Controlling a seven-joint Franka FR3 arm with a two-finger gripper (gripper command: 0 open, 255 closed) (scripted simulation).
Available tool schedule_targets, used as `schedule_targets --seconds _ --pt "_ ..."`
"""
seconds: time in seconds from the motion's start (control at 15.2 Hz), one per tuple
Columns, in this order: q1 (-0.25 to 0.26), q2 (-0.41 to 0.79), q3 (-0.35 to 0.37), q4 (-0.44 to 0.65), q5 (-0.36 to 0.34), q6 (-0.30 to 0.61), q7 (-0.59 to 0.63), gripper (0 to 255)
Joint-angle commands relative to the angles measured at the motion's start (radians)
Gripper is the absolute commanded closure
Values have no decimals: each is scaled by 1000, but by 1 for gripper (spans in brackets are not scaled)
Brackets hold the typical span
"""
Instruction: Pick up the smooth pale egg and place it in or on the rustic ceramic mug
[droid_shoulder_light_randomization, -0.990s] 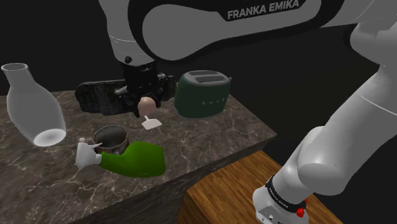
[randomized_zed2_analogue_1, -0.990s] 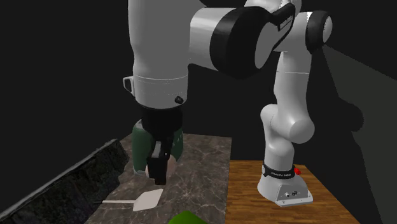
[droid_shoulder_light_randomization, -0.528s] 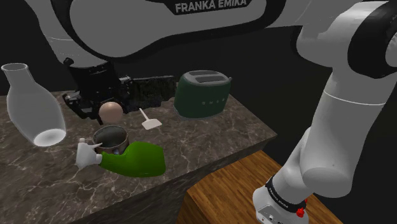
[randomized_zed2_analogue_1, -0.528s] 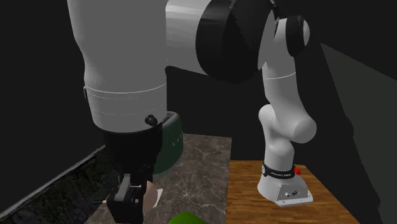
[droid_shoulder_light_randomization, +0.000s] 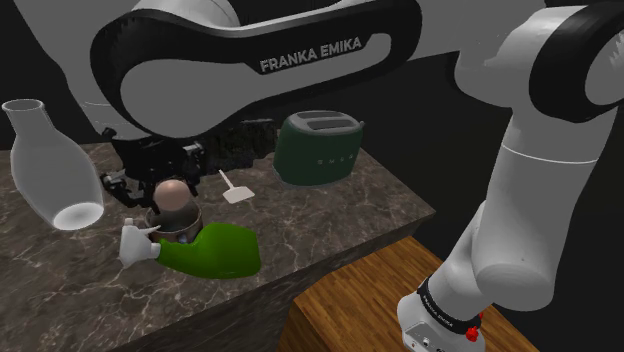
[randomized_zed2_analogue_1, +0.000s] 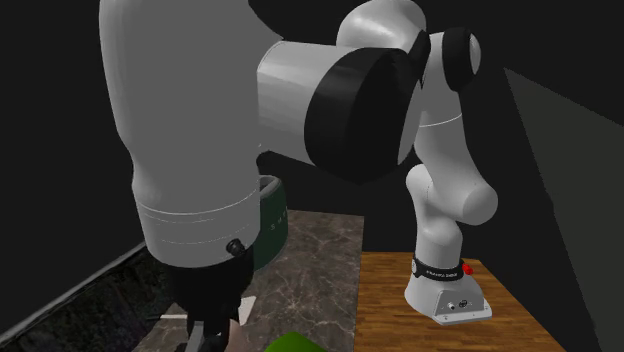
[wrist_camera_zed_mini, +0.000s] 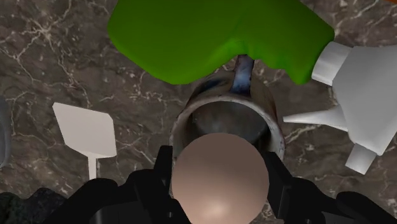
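Since the frame half a second ago, the white Franka arm (droid_shoulder_light_randomization: 300, 60) has carried its load down toward the mug, so that the egg, then above and to one side of the rim, now sits directly over the opening. On the dark veined marble counter (droid_shoulder_light_randomization: 330, 215), the green spray bottle with white nozzle (wrist_camera_zed_mini: 210, 35) lies against the handle side of the mottled grey-blue ceramic mug (wrist_camera_zed_mini: 184, 121). A flat white spatula (wrist_camera_zed_mini: 86, 130) rests apart from the mug, on the side away from the nozzle. The black two-finger gripper (wrist_camera_zed_mini: 219, 184) is clamped narrowly on the smooth pale beige egg (droid_shoulder_light_randomization: 173, 198), one finger on each flank. The egg hangs just above the mug's mouth, centred in the wrist view. Assessment: transport is essentially complete; a short descent and release remain, and an off-centre drop could strike the rim.
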Motion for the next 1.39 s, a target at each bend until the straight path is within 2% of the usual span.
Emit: schedule_targets --seconds 0.0,0.2,0.73,0.79,1.12,1.32 --pt "-1 6 -2 -19 -6 23 6 255" --pt "-1 17 -6 -46 -16 57 18 255" --pt "-1 17 -6 -46 -16 57 17 255" --pt "-1 17 -6 -46 -16 57 17 0" --pt "-1 17 -6 -46 -16 57 17 0" --pt "15 7 4 41 -1 -36 5 0"
